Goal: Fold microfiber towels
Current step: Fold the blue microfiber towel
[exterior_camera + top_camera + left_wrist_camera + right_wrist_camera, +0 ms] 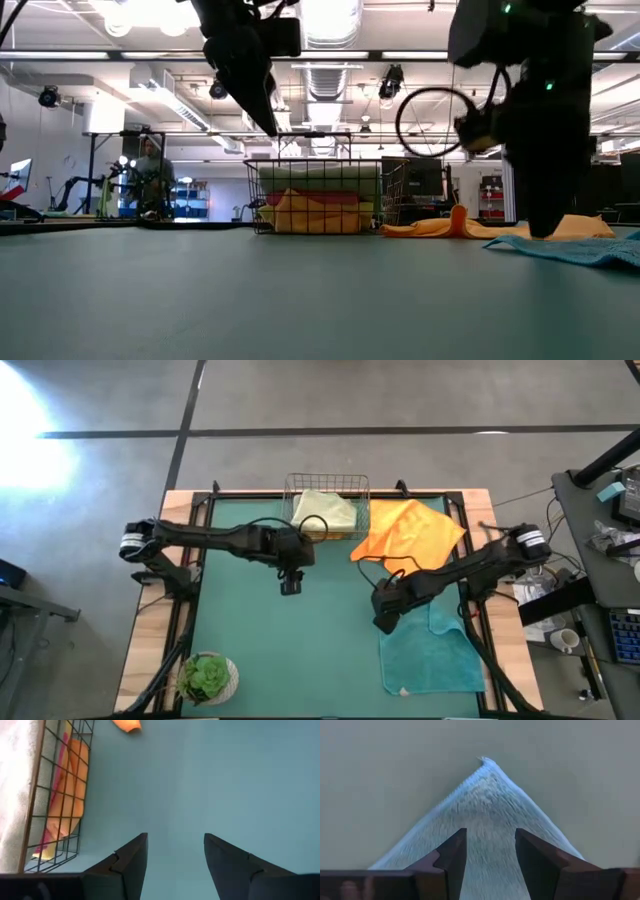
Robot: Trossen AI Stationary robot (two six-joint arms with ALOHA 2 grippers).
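A teal towel (432, 658) lies flat on the green mat (280, 650) at the near right. My right gripper (385, 622) is open and low over the towel's far-left corner (482, 760), with both fingers over the cloth (490, 805). In the low view it reaches down to the towel (575, 247). An orange towel (405, 530) lies crumpled at the far right, beside a wire basket (327, 500). The basket holds a pale sage green towel (325, 510) and orange, yellow and pink cloths (315, 212). My left gripper (290, 585) is open and empty above the mat, near the basket. My right gripper points down at the teal towel near its corner (482, 760) with its fingers (452, 855) apart. I cannot tell whether they touch the cloth. The towel lies flat on the mat.
A small potted plant (208, 678) stands at the mat's near-left corner. The basket also shows in the left wrist view (55, 795), close to my left gripper (175, 845). A cluttered desk (610, 540) stands beyond the table's right edge. Bare mat lies in the middle.
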